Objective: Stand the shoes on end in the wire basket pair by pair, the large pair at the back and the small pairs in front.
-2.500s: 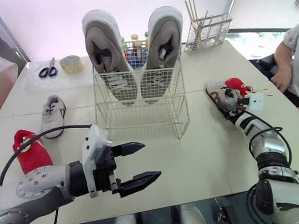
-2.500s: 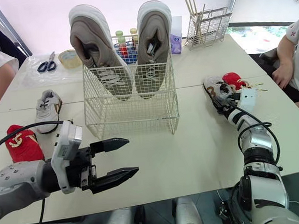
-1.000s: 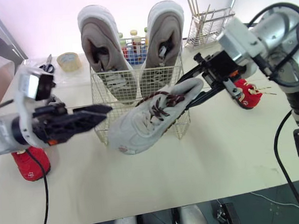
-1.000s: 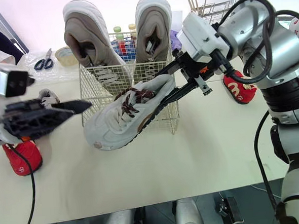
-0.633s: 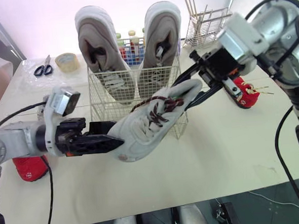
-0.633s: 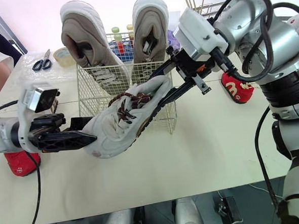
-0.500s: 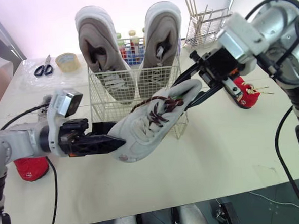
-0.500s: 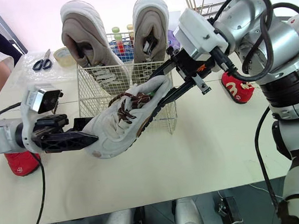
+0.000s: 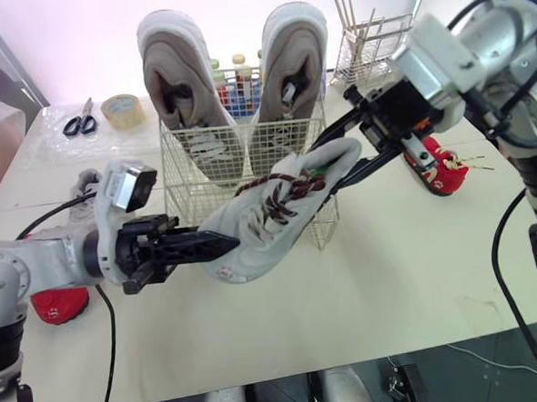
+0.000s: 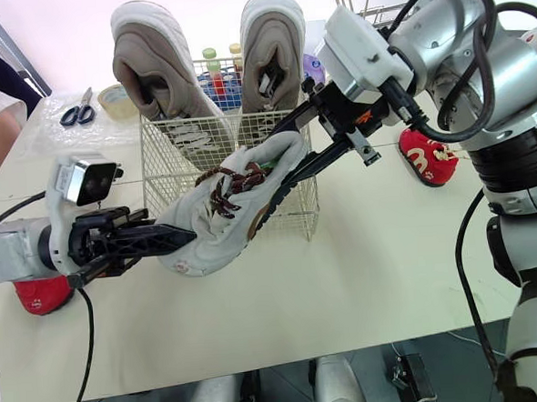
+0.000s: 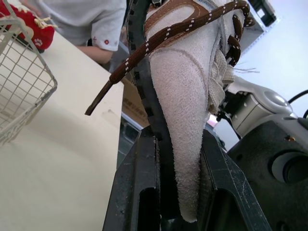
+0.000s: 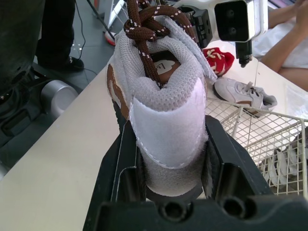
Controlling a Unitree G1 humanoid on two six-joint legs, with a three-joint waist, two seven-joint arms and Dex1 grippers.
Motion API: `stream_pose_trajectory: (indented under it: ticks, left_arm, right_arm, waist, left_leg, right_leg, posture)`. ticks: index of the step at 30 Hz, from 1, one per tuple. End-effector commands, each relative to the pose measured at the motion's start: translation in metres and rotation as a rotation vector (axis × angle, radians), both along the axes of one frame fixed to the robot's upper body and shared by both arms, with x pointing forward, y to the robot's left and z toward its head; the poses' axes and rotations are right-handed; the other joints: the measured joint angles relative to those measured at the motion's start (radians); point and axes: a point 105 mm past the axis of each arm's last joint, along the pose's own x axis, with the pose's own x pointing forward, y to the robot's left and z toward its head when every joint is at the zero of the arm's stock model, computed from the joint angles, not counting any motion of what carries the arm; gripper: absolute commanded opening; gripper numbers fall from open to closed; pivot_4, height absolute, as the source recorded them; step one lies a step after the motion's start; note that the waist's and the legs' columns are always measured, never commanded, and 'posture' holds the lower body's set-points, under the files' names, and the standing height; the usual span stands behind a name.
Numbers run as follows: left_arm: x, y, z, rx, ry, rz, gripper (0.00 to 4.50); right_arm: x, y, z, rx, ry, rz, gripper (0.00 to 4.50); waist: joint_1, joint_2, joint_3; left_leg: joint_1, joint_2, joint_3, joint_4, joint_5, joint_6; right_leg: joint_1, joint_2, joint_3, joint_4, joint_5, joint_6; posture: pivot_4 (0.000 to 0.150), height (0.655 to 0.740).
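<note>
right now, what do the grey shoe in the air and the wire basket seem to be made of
Grey shoe: suede-like upper, matte, by its fuzzy nap; mesh at the heel.
Wire basket: thin metal wire, probably cream-coated, by its rigid open grid.

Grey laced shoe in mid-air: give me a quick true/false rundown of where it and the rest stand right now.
1. The right gripper is shut on the heel of the grey shoe. True.
2. The left gripper hangs open, away from that shoe. False: its fingers clamp the toe.
3. The large pair stands on end at the back of the wire basket. True.
4. The grey shoe is inside the basket. False: it is held in the air in front of it.
5. Both red shoes lie together. False: the left red shoe and the right red shoe lie on opposite sides of the basket.
</note>
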Motion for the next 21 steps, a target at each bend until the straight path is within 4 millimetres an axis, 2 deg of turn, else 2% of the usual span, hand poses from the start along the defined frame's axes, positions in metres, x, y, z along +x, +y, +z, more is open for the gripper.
stream_pose_trajectory:
  ticks: [1,3,7,9,10,13,14,16,19,21]
  left_arm:
    - [0.0,0.006,0.022,-0.108,-0.073,0.039,0.29]
    - [0.001,0.009,0.028,-0.14,-0.099,0.076,0.29]
    - [0.002,0.016,0.043,-0.187,-0.165,0.135,0.29]
    - [0.008,0.023,0.058,-0.223,-0.222,0.179,0.29]
    - [0.012,0.026,0.066,-0.248,-0.258,0.211,0.29]
    - [0.019,0.03,0.077,-0.29,-0.308,0.256,0.29]
    - [0.022,0.028,0.08,-0.317,-0.324,0.264,0.29]
    - [0.026,0.025,0.084,-0.357,-0.341,0.27,0.29]
    - [0.033,0.01,0.079,-0.381,-0.343,0.258,0.29]
    - [0.037,0.005,0.075,-0.393,-0.336,0.255,0.29]
  right_arm:
    - [0.01,-0.014,0.015,0.07,-0.002,-0.106,1.57]
    - [0.027,-0.029,0.018,0.111,0.032,-0.246,2.36]
    - [0.06,-0.061,0.031,0.305,0.097,-0.513,4.4]
    - [0.07,-0.079,0.029,0.437,0.207,-0.622,4.46]
    - [0.072,-0.084,0.028,0.544,0.323,-0.643,4.46]
    - [0.067,-0.084,0.027,0.721,0.542,-0.629,4.46]
    - [0.062,-0.077,0.028,0.831,0.707,-0.568,4.46]
    - [0.051,-0.066,0.026,0.927,0.917,-0.477,4.46]
    - [0.036,-0.034,0.013,0.982,1.072,-0.393,4.46]
    - [0.029,-0.021,0.01,0.995,1.118,-0.382,4.46]
  waist:
    - [0.0,0.0,0.0]
    - [0.0,0.0,0.0]
    - [0.003,-0.001,-0.001]
    - [0.002,-0.002,-0.001]
    - [0.004,-0.002,-0.001]
    - [0.001,-0.003,-0.002]
    - [-0.002,-0.002,-0.002]
    - [-0.005,-0.002,-0.002]
    - [-0.001,-0.002,-0.002]
    - [0.0,-0.002,-0.002]
  left_leg:
    - [0.0,0.0,0.0,0.0,0.0,0.0]
    - [0.0,0.0,0.0,0.0,0.0,0.0]
    - [0.0,0.0,0.0,0.0,0.0,0.0]
    - [0.0,-0.001,0.001,0.0,0.0,0.0]
    - [0.0,-0.001,0.0,0.0,0.0,0.0]
    - [0.0,-0.001,0.0,0.0,0.0,-0.001]
    - [0.0,-0.001,0.0,0.0,0.0,-0.001]
    - [0.001,0.0,0.001,0.0,0.001,-0.001]
    - [0.001,0.001,-0.001,-0.001,0.002,-0.004]
    - [0.001,0.001,-0.001,-0.001,0.002,-0.004]
  right_leg:
    - [0.0,0.0,0.0,0.0,0.0,0.0]
    - [0.0,0.0,0.0,0.0,0.0,0.0]
    - [0.0,-0.001,0.0,0.0,0.0,-0.001]
    - [0.0,-0.001,0.0,-0.001,-0.002,-0.003]
    - [0.001,-0.001,0.0,-0.001,-0.002,-0.003]
    - [0.002,-0.001,-0.001,-0.001,0.0,0.0]
    - [0.002,-0.001,-0.001,0.0,0.0,0.0]
    - [0.002,0.0,0.0,0.001,0.0,0.0]
    - [0.001,0.001,-0.001,0.001,0.0,0.0]
    - [0.001,0.001,-0.001,0.002,0.0,0.0]
  posture:
    - [0.15,0.74]
    - [0.15,0.74]
    - [0.15,0.74]
    - [0.15,0.74]
    - [0.15,0.74]
    - [0.15,0.74]
    - [0.15,0.74]
    - [0.15,0.74]
    - [0.15,0.74]
    - [0.15,0.74]
